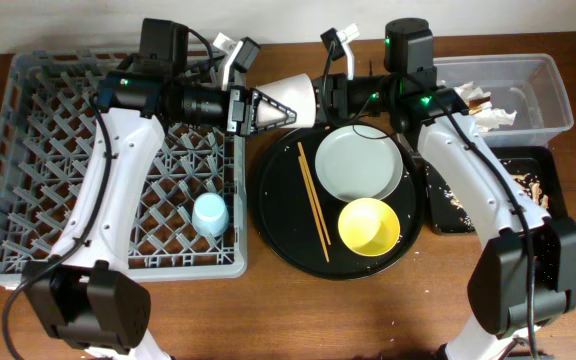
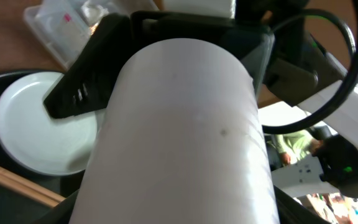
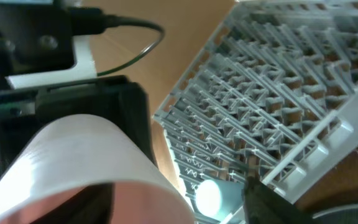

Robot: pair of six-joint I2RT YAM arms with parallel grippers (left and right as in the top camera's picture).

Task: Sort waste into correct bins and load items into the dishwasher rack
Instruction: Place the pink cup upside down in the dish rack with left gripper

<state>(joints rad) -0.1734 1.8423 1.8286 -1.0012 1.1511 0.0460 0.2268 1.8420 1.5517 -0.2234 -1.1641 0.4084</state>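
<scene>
— What fills the wrist view?
— The pale pink cup (image 2: 179, 137), held sideways in the air between the dishwasher rack (image 1: 38, 150) and the round black tray (image 1: 273, 200).
— Who has it?
— The left pincer (image 1: 268, 108) is clamped on one end. The right pincer (image 1: 326, 95) meets the other end, but is letting go.

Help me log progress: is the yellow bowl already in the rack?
No, the yellow bowl sits on the round black tray next to the plate; only the blue cup is in the rack.
</scene>
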